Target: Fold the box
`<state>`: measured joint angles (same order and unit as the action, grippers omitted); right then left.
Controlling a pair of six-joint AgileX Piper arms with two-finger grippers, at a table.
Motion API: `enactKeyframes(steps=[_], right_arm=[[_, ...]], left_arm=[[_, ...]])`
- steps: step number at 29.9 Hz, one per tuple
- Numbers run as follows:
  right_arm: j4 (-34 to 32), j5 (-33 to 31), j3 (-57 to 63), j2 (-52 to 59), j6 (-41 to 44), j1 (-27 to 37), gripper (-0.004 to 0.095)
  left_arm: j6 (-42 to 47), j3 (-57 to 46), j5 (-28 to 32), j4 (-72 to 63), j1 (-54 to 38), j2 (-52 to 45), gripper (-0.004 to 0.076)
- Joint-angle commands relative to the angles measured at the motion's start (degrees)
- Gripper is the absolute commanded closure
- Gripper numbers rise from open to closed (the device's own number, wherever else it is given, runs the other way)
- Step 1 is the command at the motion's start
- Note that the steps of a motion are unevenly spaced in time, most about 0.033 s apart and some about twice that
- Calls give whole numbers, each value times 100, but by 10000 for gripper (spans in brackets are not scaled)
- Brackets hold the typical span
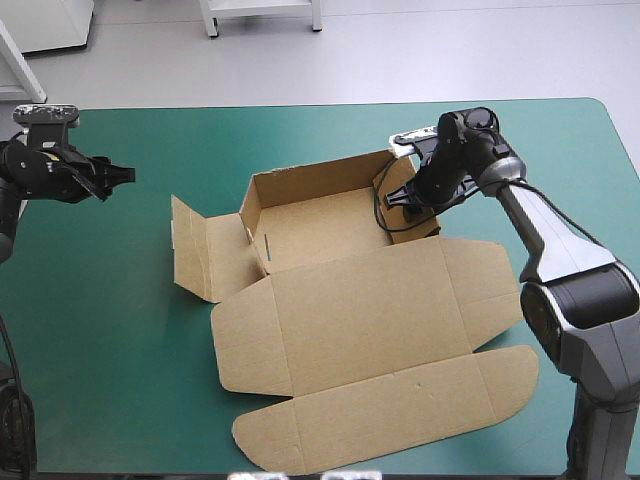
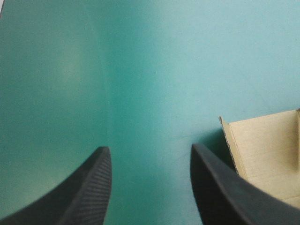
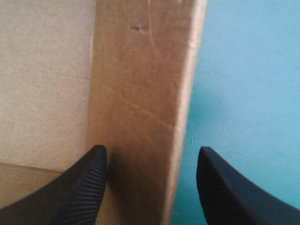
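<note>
Box (image 1: 300, 230) ~half done: back wall (image 1: 315, 180) & R wall (image 3: 140, 93) are raised; L flap (image 1: 205, 255), lid (image 1: 370, 310) left untucked. R gripper (image 3: 151, 152) is spread wide astride R wall, L gripper (image 2: 150, 150) wide, apart

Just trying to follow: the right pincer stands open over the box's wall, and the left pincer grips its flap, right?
No: the left pincer grips nothing; the left wrist view shows it open over bare teal-green cover. The rest is right.
</note>
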<state>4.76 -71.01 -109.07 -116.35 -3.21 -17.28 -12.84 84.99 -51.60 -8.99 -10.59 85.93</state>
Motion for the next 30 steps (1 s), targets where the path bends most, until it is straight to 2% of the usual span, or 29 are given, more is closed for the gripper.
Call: enactKeyframes(steps=[1, 9, 11, 12, 15, 16, 18, 24, 30], right_arm=[[22, -43, -109, 242, 37, 1, 368], [62, -43, -109, 90, 73, 1, 369], [71, -43, -109, 88, 146, 1, 415], [71, -43, -121, 88, 177, 1, 467], [46, -43, -122, 88, 105, 1, 794], [23, -43, -122, 99, 63, 1, 932], [24, -43, -122, 122, 74, 1, 899], [-211, -43, -136, 356, 36, 44, 903], [0, -43, -136, 941, -20, 620, 905]], left_arm=[[1, 194, 222, -93, -4, -201, 353], [-43, 194, 195, -93, -4, -201, 353], [-43, 194, 182, -93, -4, -201, 353], [-43, 194, 182, -93, -4, -201, 353], [-9, 194, 155, -93, -4, -201, 353], [-9, 194, 134, -93, -4, -201, 353], [-9, 194, 127, -93, -4, -201, 353], [-9, 194, 137, -93, -4, -201, 356], [-9, 175, 286, -116, -4, -188, 401]])
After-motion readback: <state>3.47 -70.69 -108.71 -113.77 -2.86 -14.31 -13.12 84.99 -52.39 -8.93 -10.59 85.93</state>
